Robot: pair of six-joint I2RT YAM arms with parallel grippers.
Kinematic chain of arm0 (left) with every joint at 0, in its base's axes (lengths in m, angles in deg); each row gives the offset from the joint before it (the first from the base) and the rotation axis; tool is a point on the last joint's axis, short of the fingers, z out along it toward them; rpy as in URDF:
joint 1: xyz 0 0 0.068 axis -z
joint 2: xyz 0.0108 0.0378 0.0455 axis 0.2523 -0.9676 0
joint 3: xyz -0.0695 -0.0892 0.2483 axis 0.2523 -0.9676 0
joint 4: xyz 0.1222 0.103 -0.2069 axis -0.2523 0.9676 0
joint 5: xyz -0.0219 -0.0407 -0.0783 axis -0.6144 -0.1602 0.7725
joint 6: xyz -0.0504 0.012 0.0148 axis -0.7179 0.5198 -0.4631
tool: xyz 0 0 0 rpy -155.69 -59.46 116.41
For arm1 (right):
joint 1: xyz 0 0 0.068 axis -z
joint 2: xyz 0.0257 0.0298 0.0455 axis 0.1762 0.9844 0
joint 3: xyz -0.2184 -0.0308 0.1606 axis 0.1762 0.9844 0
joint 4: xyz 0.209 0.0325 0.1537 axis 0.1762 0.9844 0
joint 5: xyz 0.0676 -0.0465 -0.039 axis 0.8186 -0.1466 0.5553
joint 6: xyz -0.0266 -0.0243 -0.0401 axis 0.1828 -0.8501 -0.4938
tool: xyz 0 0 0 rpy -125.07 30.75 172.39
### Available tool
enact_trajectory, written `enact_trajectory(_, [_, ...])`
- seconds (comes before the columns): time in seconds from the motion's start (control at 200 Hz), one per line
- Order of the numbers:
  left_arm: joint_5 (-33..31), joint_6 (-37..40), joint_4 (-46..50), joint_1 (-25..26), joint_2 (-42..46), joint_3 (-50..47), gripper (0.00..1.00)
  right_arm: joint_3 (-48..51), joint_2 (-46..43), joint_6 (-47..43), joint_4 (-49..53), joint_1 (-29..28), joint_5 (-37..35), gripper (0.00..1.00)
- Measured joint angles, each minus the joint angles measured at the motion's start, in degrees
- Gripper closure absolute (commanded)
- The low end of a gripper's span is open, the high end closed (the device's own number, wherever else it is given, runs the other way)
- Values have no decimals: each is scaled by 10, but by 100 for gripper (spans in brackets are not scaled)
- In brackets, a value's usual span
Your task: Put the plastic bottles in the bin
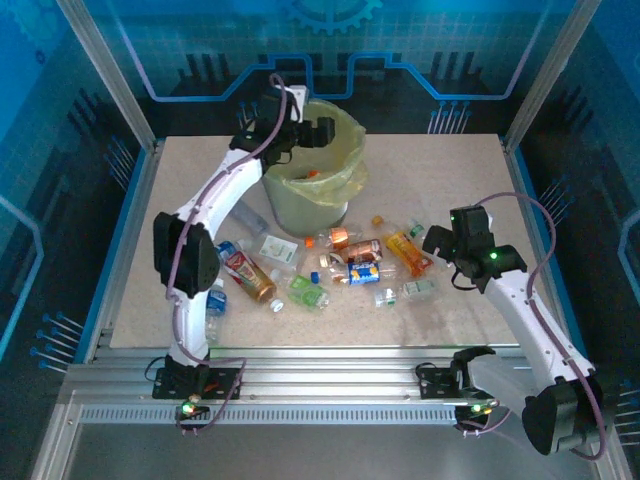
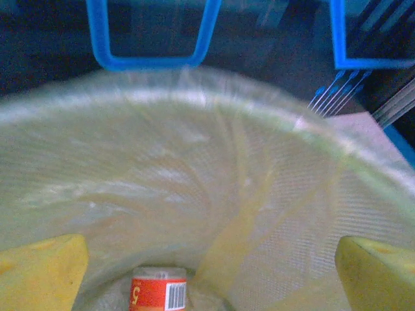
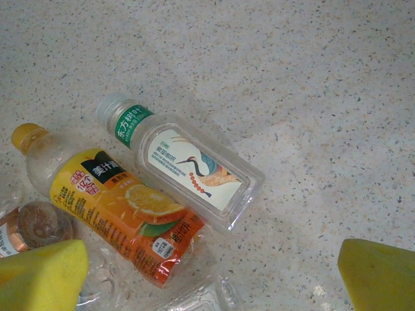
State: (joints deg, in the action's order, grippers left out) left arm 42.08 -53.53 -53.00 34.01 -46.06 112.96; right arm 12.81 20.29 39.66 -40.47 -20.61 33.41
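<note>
The bin (image 1: 303,205), grey with a yellow-green bag, stands at the back of the table. My left gripper (image 1: 318,131) hangs over its rim, open and empty. In the left wrist view the left gripper (image 2: 211,278) looks down the bag liner (image 2: 194,162), and a red-labelled bottle (image 2: 159,293) lies at the bottom. Several plastic bottles (image 1: 363,272) lie scattered in front of the bin. My right gripper (image 1: 438,241) is open above their right end. Below the right gripper (image 3: 211,278) lie an orange juice bottle (image 3: 117,207) and a clear bottle with a crane label (image 3: 188,165), neither between the pads.
A brown-labelled bottle (image 1: 250,276) and a blue-capped one (image 1: 216,299) lie close to the left arm's lower link. Aluminium frame posts and blue panels wall in the table (image 1: 440,175). A crushed clear bottle (image 3: 194,299) lies just under the right gripper.
</note>
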Motion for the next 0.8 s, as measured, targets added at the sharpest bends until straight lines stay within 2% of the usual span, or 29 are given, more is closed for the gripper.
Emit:
enact_trajectory(0.24, [-2, 1, 3, -22, 129, -11, 1, 0, 0, -3, -2, 0, 0, 0])
enact_trajectory(0.375, [-15, 0, -5, -42, 215, -68, 1, 0, 0, -7, -2, 0, 0, 0])
enact_trajectory(0.6, [-58, -7, -5, -69, 391, -268, 1, 0, -2, -11, -2, 0, 0, 0])
enact_trajectory(0.8, [-105, -80, 44, -69, 544, -463, 1, 0, -5, -19, -6, 0, -1, 0])
